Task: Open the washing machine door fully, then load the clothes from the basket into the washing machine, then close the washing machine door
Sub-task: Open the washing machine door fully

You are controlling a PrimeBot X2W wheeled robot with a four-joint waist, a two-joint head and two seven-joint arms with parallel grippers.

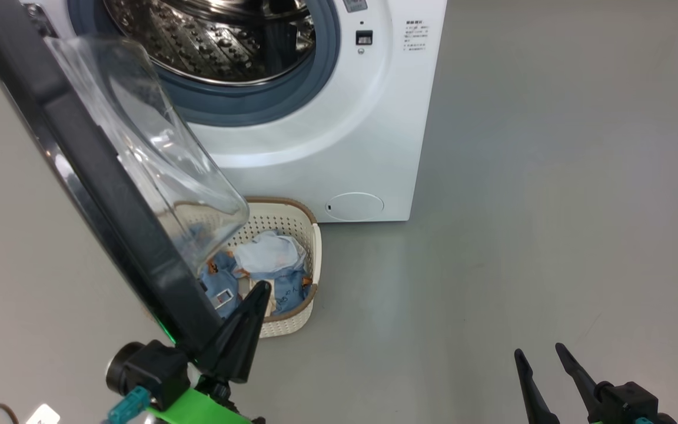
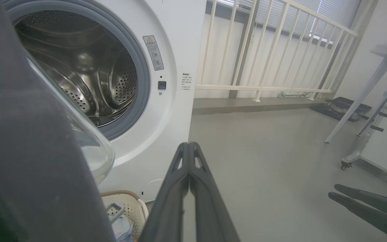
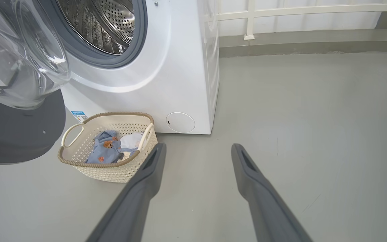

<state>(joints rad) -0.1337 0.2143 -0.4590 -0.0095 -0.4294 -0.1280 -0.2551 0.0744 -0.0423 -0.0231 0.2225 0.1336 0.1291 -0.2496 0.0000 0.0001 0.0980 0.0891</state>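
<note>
On the grey floor [image 1: 551, 206] before the robot, items as follows.

1. The washing machine [image 1: 351, 147]: white front-loader, mouth uncovered. Steel perforated drum [image 1: 215, 41] with no garments visible in the part shown; grey-blue gasket [image 1: 245, 106] round the opening; round white flap [image 1: 354, 206] low on the front; blue label [image 3: 78, 116] at the lower front corner.

2. The washing machine door [image 1: 97, 194]: swung open towards the robot's left, black rim nearest the head camera, clear glass bowl [image 1: 156, 153] bulging towards the machine. In the head view it overlaps the left part of item 3.

3. The basket [image 1: 314, 247]: cream, perforated, brown rim, two side handles. Stands on the floor just in front of the machine, left of the flap, below the open door.

4. The clothes [image 1: 268, 259]: all inside the basket. Blue pieces with orange prints, one pale white-blue piece on top.

5. Left gripper [image 1: 261, 288]: jaws pressed together, holding nothing. Fingers lie along the lower edge of the door's black rim, tips above the basket's near side; contact with the rim cannot be told.

6. Right gripper [image 1: 539, 350]: jaws spread wide, empty, low at the right, well apart from machine and basket, above bare floor.

7. Background, left wrist view: white railing [image 2: 274, 50] beyond the machine; a white frame on a castor [image 2: 364, 101] at the right.
</note>
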